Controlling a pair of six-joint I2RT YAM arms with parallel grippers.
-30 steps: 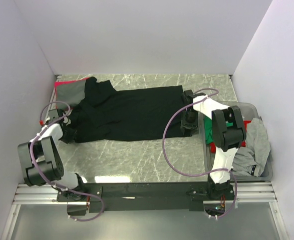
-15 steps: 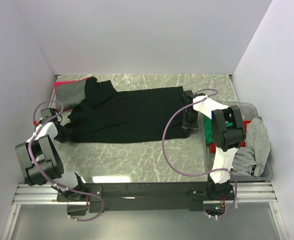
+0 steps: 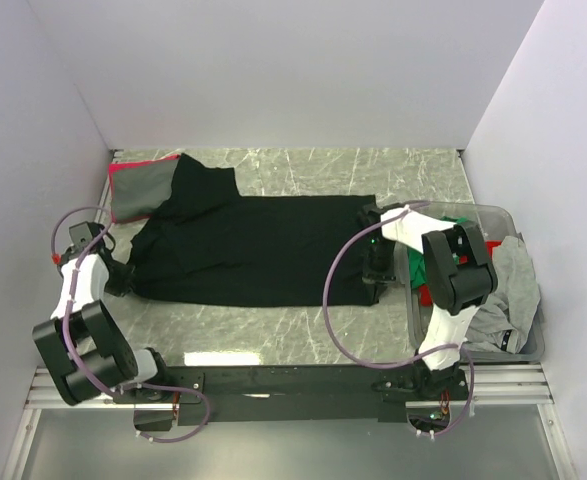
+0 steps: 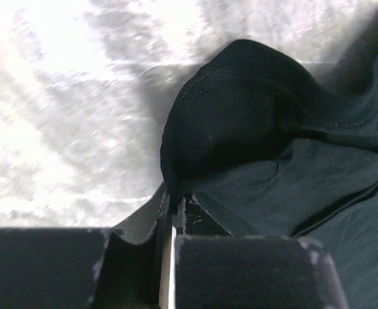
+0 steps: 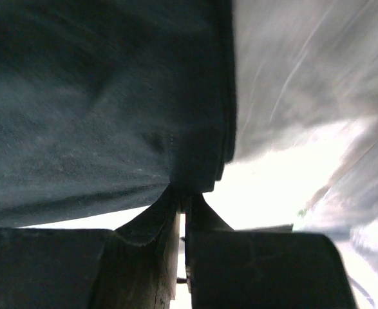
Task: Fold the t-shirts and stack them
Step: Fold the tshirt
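Observation:
The large black t-shirt lies spread across the marble table, stretched between both arms. My left gripper is shut on its left edge; in the left wrist view the black cloth bunches up right at the closed fingertips. My right gripper is shut on the shirt's right hem; in the right wrist view the folded hem is pinched between the fingers. A grey t-shirt with a red one under it lies at the back left, partly under the black shirt.
A clear grey plastic bin stands at the right, holding grey, red and green shirts. White walls close in the back and both sides. The right arm's cable loops over the table in front.
Both grippers have pulled the black shirt toward the near edge and outward. The shirt is now flatter and more stretched, and the left arm has swung further left.

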